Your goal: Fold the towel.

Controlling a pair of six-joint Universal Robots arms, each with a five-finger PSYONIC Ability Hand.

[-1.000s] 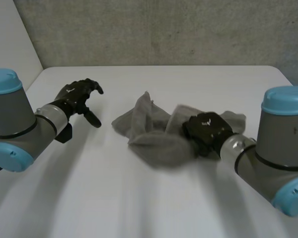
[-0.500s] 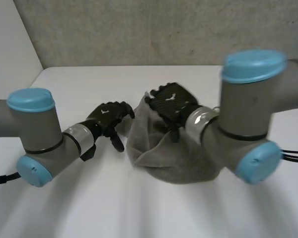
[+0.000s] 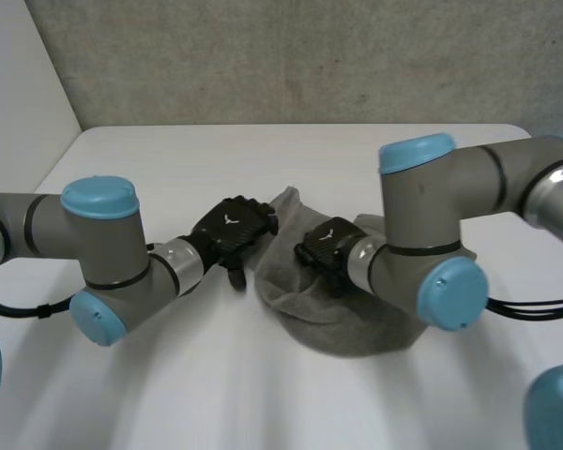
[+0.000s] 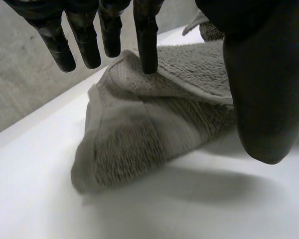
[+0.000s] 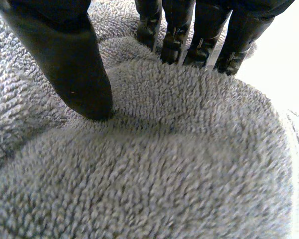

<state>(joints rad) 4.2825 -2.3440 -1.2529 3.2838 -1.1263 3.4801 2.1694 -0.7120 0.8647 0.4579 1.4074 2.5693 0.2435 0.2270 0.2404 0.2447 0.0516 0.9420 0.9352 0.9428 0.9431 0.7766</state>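
Note:
The grey towel (image 3: 342,314) lies crumpled in a heap on the white table (image 3: 169,394). My left hand (image 3: 233,228) is at the heap's left edge. In the left wrist view its fingers (image 4: 145,40) are straight and spread, and one fingertip touches a raised fold of the towel (image 4: 139,134); the thumb (image 4: 261,89) hangs beside the cloth. My right hand (image 3: 327,248) sits on top of the heap near its middle. In the right wrist view its thumb (image 5: 74,59) and fingertips (image 5: 197,35) dig into the towel (image 5: 164,174), with a hump of cloth between them.
Both grey arms reach in over the table, the left one (image 3: 103,244) low at the left, the right one (image 3: 432,234) bent over the towel's right part. A concrete wall (image 3: 310,56) stands behind the table's far edge.
Both arms have swung inward. The left hand has come right to the towel's edge. The right hand has dropped from the heap's far side onto its middle and closed its fingers into the cloth.

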